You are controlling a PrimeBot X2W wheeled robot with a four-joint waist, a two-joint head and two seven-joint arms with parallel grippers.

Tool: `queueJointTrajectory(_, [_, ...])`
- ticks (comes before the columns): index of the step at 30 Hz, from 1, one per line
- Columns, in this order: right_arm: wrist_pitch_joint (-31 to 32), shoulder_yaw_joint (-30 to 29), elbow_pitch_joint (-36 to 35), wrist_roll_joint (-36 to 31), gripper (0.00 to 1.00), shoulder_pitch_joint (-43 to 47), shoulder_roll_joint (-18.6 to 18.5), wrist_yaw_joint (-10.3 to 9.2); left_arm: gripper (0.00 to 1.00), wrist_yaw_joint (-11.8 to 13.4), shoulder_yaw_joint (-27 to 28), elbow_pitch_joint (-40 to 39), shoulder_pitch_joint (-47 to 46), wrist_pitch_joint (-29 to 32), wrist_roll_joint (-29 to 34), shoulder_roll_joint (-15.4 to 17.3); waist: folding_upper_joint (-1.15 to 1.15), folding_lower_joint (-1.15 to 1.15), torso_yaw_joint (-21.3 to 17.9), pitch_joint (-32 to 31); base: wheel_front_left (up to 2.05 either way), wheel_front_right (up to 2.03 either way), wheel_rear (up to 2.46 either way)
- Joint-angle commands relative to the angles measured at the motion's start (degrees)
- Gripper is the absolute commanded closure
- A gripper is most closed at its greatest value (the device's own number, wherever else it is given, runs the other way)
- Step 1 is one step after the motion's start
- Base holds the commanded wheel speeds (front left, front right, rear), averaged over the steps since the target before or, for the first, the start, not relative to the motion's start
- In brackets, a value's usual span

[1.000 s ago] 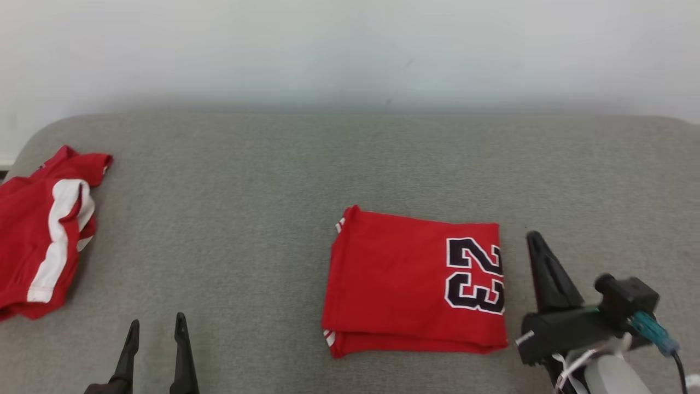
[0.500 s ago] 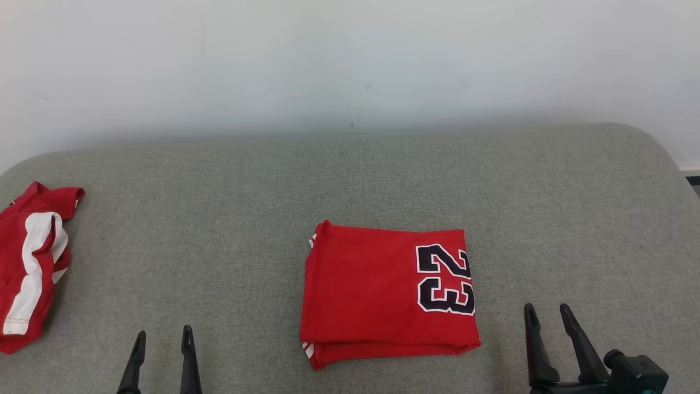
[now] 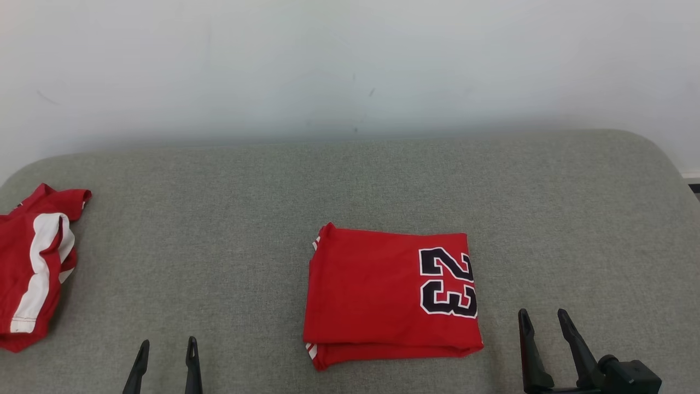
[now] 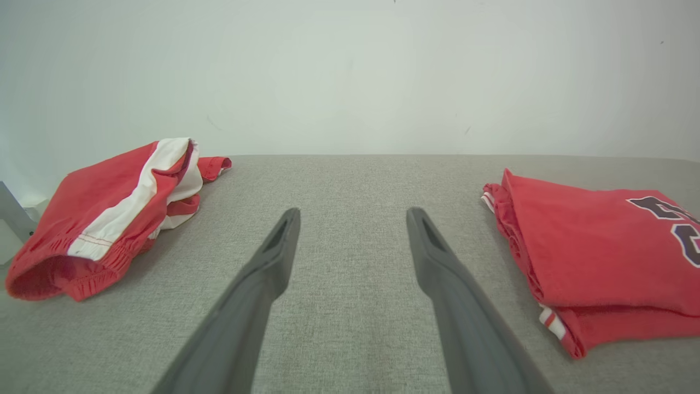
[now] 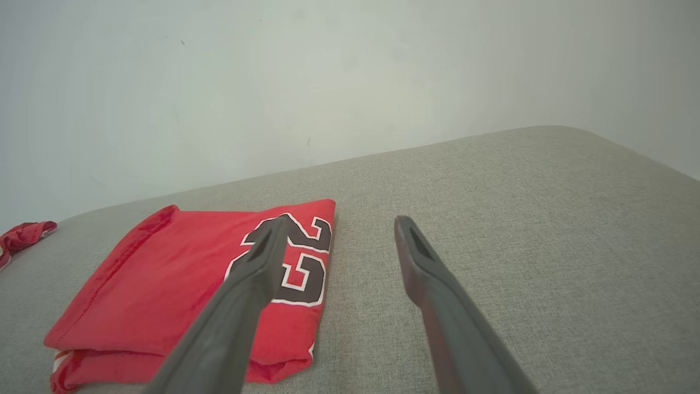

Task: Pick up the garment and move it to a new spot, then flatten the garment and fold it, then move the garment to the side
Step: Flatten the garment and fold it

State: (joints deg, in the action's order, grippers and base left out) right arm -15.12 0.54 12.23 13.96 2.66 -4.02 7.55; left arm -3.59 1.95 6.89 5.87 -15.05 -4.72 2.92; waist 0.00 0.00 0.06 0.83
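The garment is a red jersey with a black "23", folded into a neat rectangle on the grey cushioned surface. It also lies at the right of the left wrist view and at the left of the right wrist view. My right gripper stands open just right of the garment, clear of it, with nothing between its fingers. My left gripper is open at the lower left, well apart from the garment, and holds nothing.
A second red garment with a white stripe lies crumpled at the surface's left edge. A pale wall rises behind the surface. The surface's rounded right corner is near the right gripper's side.
The right gripper went from shut and raised beside the garment to open, and drew back low at the lower right. The camera shifted, so the scene slid left and down.
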Motion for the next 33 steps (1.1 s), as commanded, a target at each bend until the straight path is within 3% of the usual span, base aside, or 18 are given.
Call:
queueJointTrajectory(1, [0.0, -0.3, 0.1, -0.4, 0.00, 0.5, 0.3, -0.15, 0.00, -0.2, 0.2, -0.2, 0.9, -0.1, 0.6, -0.1, 0.00, 0.00, 0.2, -0.1, 0.00, 0.00, 0.00])
queueJointTrajectory(33, [0.0, 1.1, 0.7, -2.6, 0.00, -0.4, 0.4, -0.15, 0.00, -0.7, 1.2, 0.9, 0.4, -0.1, 1.0, -0.1, 0.00, 0.00, 0.9, -0.4, 0.00, 0.00, 0.00])
